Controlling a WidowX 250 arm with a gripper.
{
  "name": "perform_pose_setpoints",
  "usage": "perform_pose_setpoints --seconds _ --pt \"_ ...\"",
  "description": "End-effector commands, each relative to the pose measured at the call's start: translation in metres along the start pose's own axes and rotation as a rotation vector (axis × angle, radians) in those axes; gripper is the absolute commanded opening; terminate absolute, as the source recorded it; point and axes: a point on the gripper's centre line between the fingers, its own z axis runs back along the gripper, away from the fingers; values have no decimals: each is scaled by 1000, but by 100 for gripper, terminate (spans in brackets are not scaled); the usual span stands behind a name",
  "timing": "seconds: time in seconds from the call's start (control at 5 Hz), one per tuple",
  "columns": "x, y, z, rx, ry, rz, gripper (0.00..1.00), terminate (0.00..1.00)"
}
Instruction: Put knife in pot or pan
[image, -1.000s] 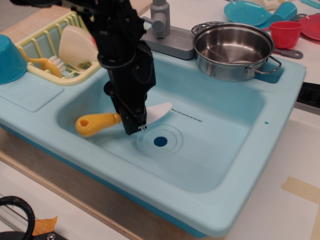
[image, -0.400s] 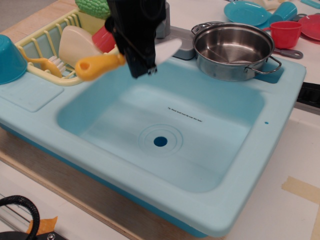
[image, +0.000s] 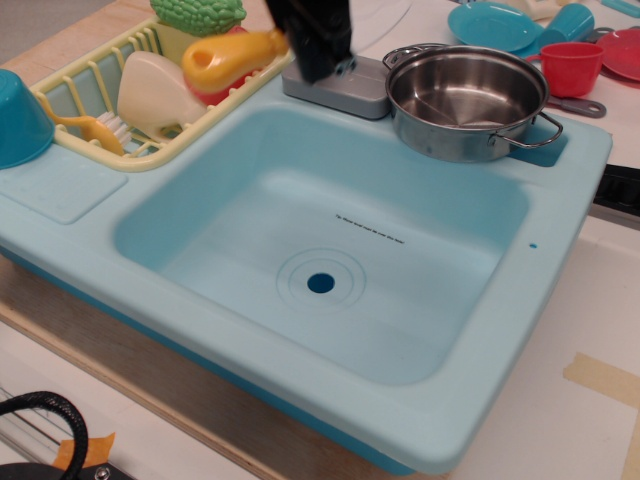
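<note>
**Knife held high beside the pot**

A light blue toy sink (image: 560, 300) fills most of the view, its basin holding nothing but a dark drain hole (image: 320, 283) near the middle. It sits on a pale counter (image: 590, 420) with a strip of tape at the right edge.

At the back left, a yellow dish rack (image: 75, 95) holds a cream-coloured dish (image: 150, 90), something green and bumpy at the top, and a red item partly hidden behind the knife handle. A teal bowl (image: 18, 120) stands at the far left edge of the sink.

On the sink's back right corner stands the steel pot (image: 466, 100), upright, shiny, with a loop handle on each side. Behind it lie a teal plate (image: 495, 25), a red cup (image: 570, 65) and a teal cup (image: 570, 20).

The black gripper (image: 318, 62) hangs at the top of the frame over the grey faucet base (image: 340, 92), just left of the pot. Its fingers are clamped on the knife (image: 232, 57), whose yellow handle sticks out to the left above the dish rack, tilted slightly downward; the blade is visible to the right of the gripper. The knife is in the air, outside the pot.
</note>
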Motion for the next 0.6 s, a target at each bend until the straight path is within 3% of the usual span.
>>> perform_pose_setpoints --seconds 0.0,0.2,0.4 --pt "52 4 5 11 -147 -69 0 0" --pt "86 -1 -12 -32 -195 -104 0 0" --pt "112 -4 -31 -81 -235 -134 0 100"
